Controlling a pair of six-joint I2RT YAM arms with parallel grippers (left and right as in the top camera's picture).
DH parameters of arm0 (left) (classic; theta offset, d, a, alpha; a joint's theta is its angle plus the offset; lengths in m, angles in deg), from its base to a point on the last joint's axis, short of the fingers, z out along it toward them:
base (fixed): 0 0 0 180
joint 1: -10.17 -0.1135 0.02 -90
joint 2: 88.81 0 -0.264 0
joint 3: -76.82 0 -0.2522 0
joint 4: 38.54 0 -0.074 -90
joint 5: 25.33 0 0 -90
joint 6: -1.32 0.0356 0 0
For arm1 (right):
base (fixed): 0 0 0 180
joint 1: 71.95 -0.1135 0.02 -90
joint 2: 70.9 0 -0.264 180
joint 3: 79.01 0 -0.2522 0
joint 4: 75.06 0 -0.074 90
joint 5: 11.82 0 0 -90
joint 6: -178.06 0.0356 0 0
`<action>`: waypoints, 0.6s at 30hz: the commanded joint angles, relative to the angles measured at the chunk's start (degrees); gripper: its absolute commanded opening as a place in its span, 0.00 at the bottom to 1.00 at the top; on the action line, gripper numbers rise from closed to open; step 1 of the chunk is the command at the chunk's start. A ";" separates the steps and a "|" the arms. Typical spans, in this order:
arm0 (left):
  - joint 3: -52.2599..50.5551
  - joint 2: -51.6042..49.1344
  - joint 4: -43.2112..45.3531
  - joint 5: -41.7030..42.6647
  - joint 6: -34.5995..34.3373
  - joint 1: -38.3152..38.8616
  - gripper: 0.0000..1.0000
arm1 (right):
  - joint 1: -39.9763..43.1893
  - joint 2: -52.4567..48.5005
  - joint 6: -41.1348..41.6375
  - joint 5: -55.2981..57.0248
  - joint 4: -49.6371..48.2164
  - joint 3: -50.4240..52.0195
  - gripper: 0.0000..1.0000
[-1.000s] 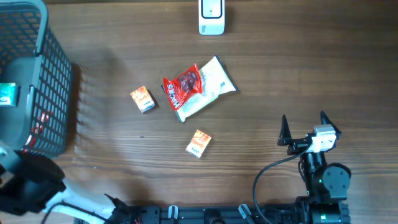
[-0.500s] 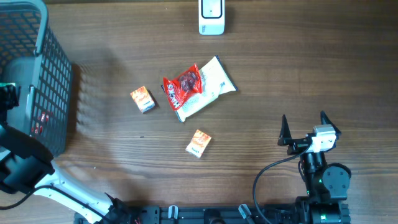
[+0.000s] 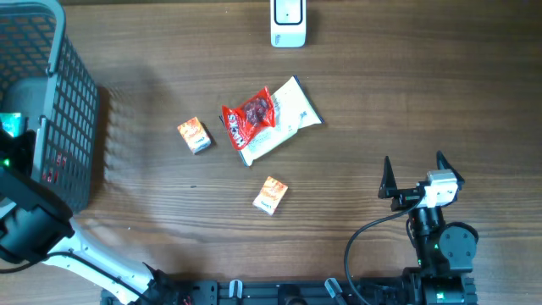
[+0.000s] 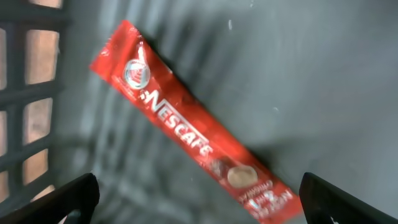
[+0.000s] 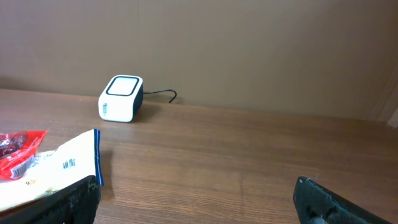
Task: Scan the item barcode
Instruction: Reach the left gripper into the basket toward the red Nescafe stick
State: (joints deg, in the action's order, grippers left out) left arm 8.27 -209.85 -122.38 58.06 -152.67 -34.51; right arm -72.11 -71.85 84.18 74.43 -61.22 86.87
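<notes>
Left pincer [image 4: 199, 200] farther over basket [image 3: 78, 102], above slanted red Nescafé stick [image 4: 186, 134]

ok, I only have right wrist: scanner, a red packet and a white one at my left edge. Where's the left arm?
Observer: Over the basket at the table's left side. The left gripper is open and holds nothing.
Operator: Anything inside the basket?
Observer: A red Nescafe stick lies flat on its floor, under the gripper.
Operator: More items on the table?
Observer: A small orange box sits left of the red packet, and a second orange box sits nearer the robot. Both are apart from the packets.
</notes>
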 commanded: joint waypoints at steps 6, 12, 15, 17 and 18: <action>-7.15 -0.26 6.36 -0.57 -3.63 -0.22 0.85 | 0.37 0.15 0.90 0.96 -0.11 0.04 1.00; -10.16 -0.26 9.90 -1.01 -5.99 -0.22 0.83 | 0.37 0.15 0.90 0.96 -0.11 0.04 1.00; -11.19 -0.26 11.52 -1.20 -5.97 -0.22 0.79 | 0.37 0.15 0.90 0.96 -0.11 0.04 1.00; -11.56 -0.26 12.26 -1.66 -5.97 -0.22 0.68 | 0.37 0.15 0.90 0.96 -0.11 0.04 1.00; -11.56 -0.26 12.37 -1.92 -5.97 -0.22 0.63 | 0.35 0.15 0.90 0.96 -0.11 0.04 1.00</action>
State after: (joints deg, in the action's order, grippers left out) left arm -0.74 -208.23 -110.08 58.08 -157.61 -34.51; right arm -72.11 -71.85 84.18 74.43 -61.22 86.87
